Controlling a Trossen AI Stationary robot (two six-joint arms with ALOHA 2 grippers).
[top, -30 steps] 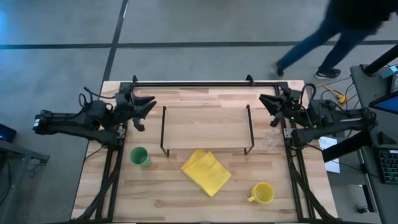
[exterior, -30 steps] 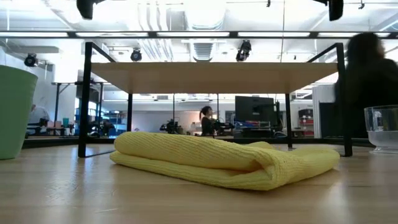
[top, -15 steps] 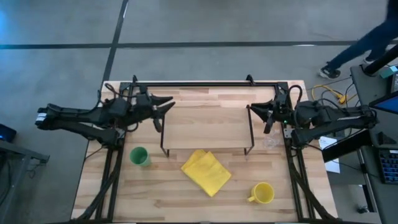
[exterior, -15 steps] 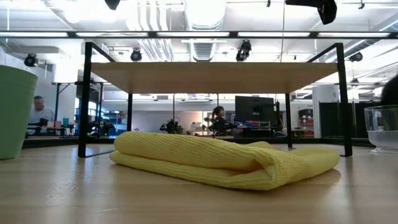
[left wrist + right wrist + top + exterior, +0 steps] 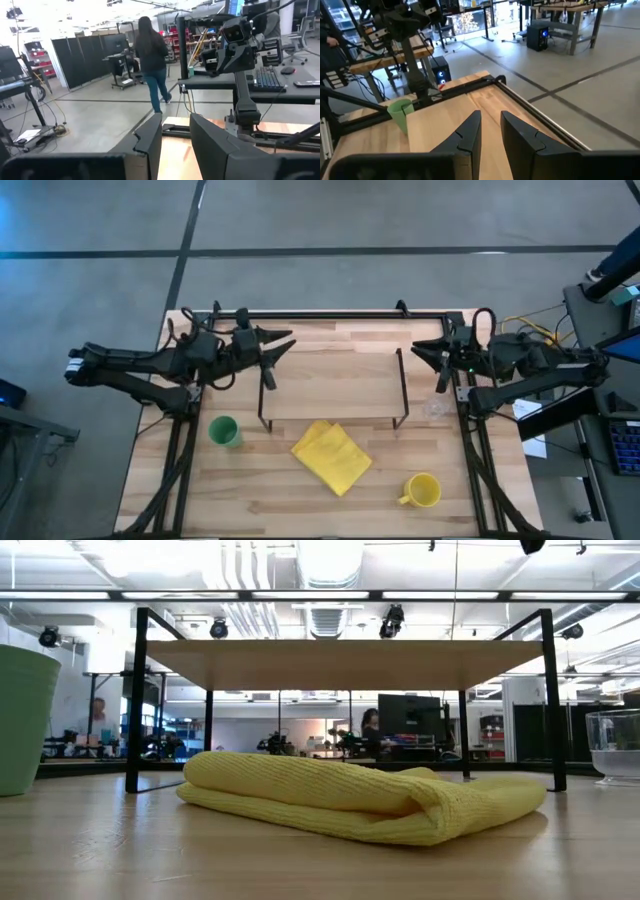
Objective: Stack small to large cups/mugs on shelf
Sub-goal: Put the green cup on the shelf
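The green cup [image 5: 223, 431] stands on the table at the left and also shows in the low view [image 5: 20, 720]. The yellow mug [image 5: 422, 491] stands near the front right. The clear glass cup [image 5: 437, 406] stands just right of the shelf [image 5: 332, 385] and shows in the low view [image 5: 615, 745]. The shelf stands at the middle of the table with a bare top. My left gripper [image 5: 277, 356] is open and empty in the air over the shelf's left end. My right gripper [image 5: 430, 363] is open and empty just off the shelf's right end, above the glass cup's far side.
A folded yellow cloth [image 5: 331, 457] lies in front of the shelf, between the green cup and the mug. A black rail [image 5: 330, 315] runs along the table's far edge. A person walks in the room beyond the table [image 5: 152, 60].
My left gripper has gone toward the table's right edge, from beside the shelf's left end to over it. My right gripper went in toward the shelf's right end, then drew back a little. The cups, the mug and the cloth have kept still.
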